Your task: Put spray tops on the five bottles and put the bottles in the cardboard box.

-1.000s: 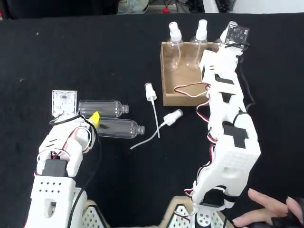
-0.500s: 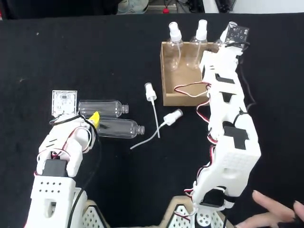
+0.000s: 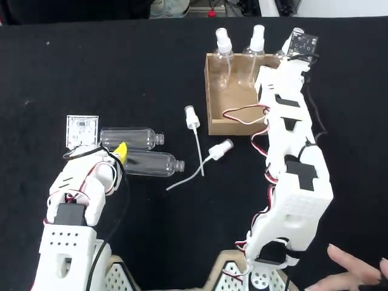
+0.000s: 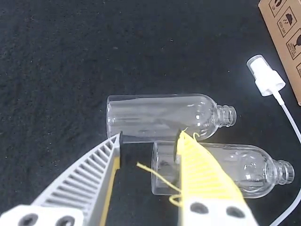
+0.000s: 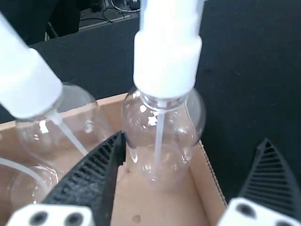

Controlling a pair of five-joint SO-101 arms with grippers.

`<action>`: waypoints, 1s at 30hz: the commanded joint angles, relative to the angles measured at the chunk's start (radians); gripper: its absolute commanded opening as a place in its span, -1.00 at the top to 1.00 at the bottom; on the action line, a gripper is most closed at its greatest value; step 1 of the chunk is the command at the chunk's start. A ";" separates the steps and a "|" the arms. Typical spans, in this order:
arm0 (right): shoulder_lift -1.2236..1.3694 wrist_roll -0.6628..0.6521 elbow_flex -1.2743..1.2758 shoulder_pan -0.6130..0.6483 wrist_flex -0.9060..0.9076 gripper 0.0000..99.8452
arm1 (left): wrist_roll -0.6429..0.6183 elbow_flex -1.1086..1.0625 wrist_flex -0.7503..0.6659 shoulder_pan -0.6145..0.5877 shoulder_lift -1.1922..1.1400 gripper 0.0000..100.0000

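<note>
Three clear bottles with white spray tops stand in the cardboard box (image 3: 213, 97): one (image 3: 223, 56), a second (image 3: 255, 51), and a third (image 5: 162, 120) in the far right corner. My right gripper (image 5: 190, 146) is open wide, with the third bottle partly between its fingers and untouched. Two bare bottles (image 4: 160, 115) (image 4: 237, 167) lie side by side, necks toward the box. My left gripper (image 4: 149, 143) hangs open just above their bases, holding nothing. Two loose spray tops (image 3: 192, 117) (image 3: 220, 148) with long tubes lie between the bare bottles and the box.
Everything sits on a black table cloth (image 3: 109, 66). The right arm (image 3: 291, 139) stretches along the box's right side. A corner of the box (image 4: 284, 28) and one loose spray top (image 4: 265, 81) lie beyond the bare bottles in the left wrist view.
</note>
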State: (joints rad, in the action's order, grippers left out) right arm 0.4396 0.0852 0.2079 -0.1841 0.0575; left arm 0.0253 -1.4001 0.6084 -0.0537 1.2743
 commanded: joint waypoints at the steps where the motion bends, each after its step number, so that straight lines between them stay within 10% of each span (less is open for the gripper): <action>1: -0.104 0.005 -0.044 -0.025 0.009 0.24 | -0.005 0.012 -0.028 -0.005 0.003 0.62; 30: -0.209 0.002 0.085 -0.025 0.009 0.24 | -0.005 0.012 -0.028 -0.005 0.003 0.62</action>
State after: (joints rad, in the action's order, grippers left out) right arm 0.3122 0.0852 0.2954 -0.1872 0.0575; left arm 0.0253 -1.4001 0.6084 -0.0537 1.2743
